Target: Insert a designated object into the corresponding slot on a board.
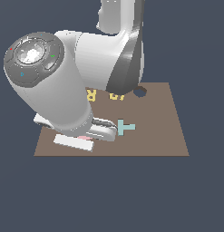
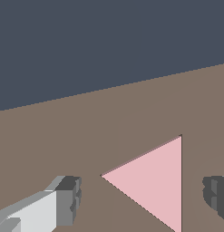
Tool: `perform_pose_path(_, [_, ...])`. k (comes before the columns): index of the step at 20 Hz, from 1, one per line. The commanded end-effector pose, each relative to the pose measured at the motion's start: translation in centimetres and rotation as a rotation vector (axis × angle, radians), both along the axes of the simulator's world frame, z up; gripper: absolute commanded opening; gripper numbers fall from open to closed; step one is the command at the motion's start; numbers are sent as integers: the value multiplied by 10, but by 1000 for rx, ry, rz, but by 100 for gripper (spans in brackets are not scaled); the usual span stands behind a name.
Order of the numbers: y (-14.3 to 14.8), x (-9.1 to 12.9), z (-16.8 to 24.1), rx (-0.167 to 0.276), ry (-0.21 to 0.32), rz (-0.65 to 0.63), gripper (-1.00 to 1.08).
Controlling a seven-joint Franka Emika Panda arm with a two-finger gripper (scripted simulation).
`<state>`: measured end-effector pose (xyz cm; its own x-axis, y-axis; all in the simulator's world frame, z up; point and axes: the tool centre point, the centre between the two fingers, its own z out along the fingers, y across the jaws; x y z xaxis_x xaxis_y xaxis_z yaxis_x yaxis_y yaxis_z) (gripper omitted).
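Well, from the exterior view the arm fills most of the scene, its big grey-white body leaning over the brown board (image 1: 168,131) towards that view's left, near corner. The tool (image 1: 81,136) is down low by the board's surface, largely hidden under the wrist, so from here I cannot judge how its fingers stand. Just a sliver of pink shows beneath it, which is probably the pink triangle (image 1: 84,137). Further along the board, to that view's right of the tool, lies a light-blue T (image 1: 125,128), flat and apart from the arm. Near the far edge sit a yellow R (image 1: 91,94) and another yellow letter (image 1: 116,96), partly covered by the arm. A dark angular hole (image 1: 139,92) shows beside the elbow. The triangular slot is not visible from here.

Turning to the wrist view, things are much plainer. The pink triangle (image 2: 154,181) lies flat on the board (image 2: 86,136), right between the two fingertips of the tool (image 2: 143,197). One finger (image 2: 68,201) stands on one side and the other finger (image 2: 216,192) on the opposite side, each clear of the piece with bare board between. So the tool is spread wide, straddling the triangle and gripping nothing.
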<state>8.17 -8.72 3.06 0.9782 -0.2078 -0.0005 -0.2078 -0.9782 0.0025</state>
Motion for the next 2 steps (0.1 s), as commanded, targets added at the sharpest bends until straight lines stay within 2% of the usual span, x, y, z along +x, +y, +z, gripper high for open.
perform_pose_path(1, [0,0,0,0,0,0,100])
perform_pose_path(2, [0,0,0,0,0,0,100])
